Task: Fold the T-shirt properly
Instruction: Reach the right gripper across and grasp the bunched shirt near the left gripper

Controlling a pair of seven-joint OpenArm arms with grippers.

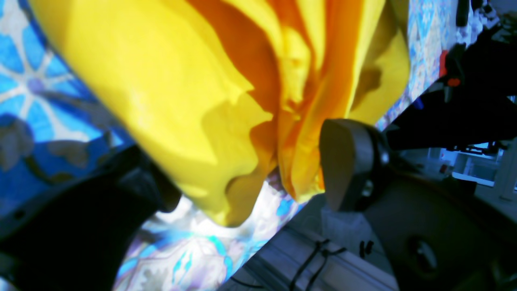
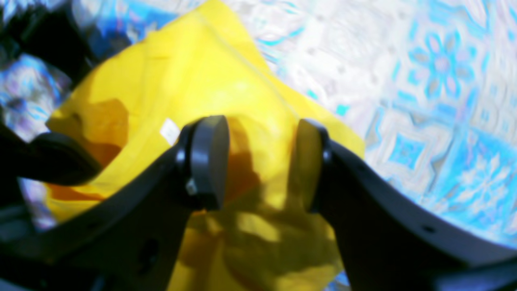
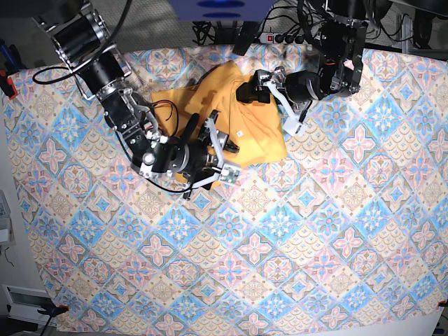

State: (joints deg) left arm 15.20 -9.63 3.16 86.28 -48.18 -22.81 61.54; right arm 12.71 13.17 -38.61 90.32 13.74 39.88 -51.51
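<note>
Left wrist view: the left gripper [image 1: 250,169] has its jaws wide apart around a bunched fold of the shirt [image 1: 194,101].
Right wrist view: the right gripper [image 2: 258,161] is parted over crumpled fabric, not pinching.
Base view: the shirt lies heaped at the far middle of the cloth [image 3: 315,231]. Judged step: spreading; next, pinch edges and pull flat

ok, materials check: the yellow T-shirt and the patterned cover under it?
Plain yellow-orange T-shirt: soft thin woven or knit fabric, matte; it bunches into loose folds and creases. Blue-pink-beige tile-patterned cloth: looks like flat printed textile, matte, though coated cloth can't be ruled out; it lies smooth with a hemmed-looking edge.
</note>
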